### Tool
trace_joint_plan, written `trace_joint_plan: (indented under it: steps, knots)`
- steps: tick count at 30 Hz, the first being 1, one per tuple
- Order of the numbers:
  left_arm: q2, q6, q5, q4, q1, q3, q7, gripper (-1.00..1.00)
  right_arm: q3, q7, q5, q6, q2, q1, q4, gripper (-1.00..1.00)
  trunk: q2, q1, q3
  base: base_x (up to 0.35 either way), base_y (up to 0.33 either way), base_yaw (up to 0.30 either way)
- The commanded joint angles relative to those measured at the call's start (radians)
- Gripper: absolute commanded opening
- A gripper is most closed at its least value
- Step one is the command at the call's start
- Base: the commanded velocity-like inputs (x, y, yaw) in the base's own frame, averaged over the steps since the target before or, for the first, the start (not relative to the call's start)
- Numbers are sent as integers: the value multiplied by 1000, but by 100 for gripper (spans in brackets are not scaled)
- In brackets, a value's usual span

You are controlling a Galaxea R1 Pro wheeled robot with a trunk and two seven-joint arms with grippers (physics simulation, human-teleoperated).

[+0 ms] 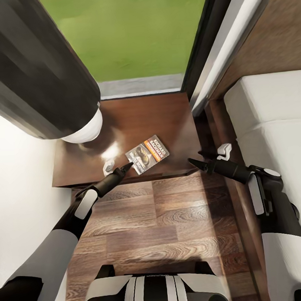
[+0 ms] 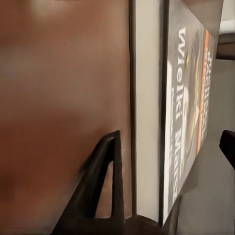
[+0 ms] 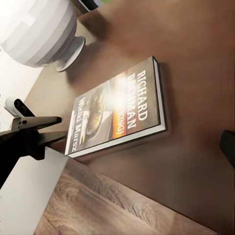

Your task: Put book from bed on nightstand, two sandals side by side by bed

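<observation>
Book (image 1: 147, 155) lies flat near the front edge of the nightstand (image 1: 140, 116) worktop, my left end effector (image 1: 118, 169) open right beside its corner, my right end effector (image 1: 211, 159) open, off toward the bed (image 1: 271, 116).

Both arms extend forward from the trunk. Left gripper (image 1: 117, 169) jaws spread, one finger (image 2: 100, 186) dark and tapered. Right gripper (image 1: 207, 159) jaws likewise parted.

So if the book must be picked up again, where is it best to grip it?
Probably at the corner of the book overhanging the nightstand's front edge. It lies flat, so come from the floor side, one finger above and one below, as the left end effector is placed.
</observation>
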Motion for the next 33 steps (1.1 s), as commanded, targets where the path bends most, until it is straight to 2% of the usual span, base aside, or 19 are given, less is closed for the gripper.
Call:
trace_joint_plan:
  steps: [1,13,33]
  knots:
    - [1,1,-1,22,0,-1,4,100,-1,1,-5,8,0,0,0,100,0,0,0,-57,111,0]
    - [2,0,-1,22,0,-1,3,100,-1,1,-5,8,-1,0,-1,100,0,0,0,-5,12,0]
    - [7,10,-6,-21,0,-10,-3,100,0,-14,2,11,0,-1,8,100,140,-77,62,0,0,0]
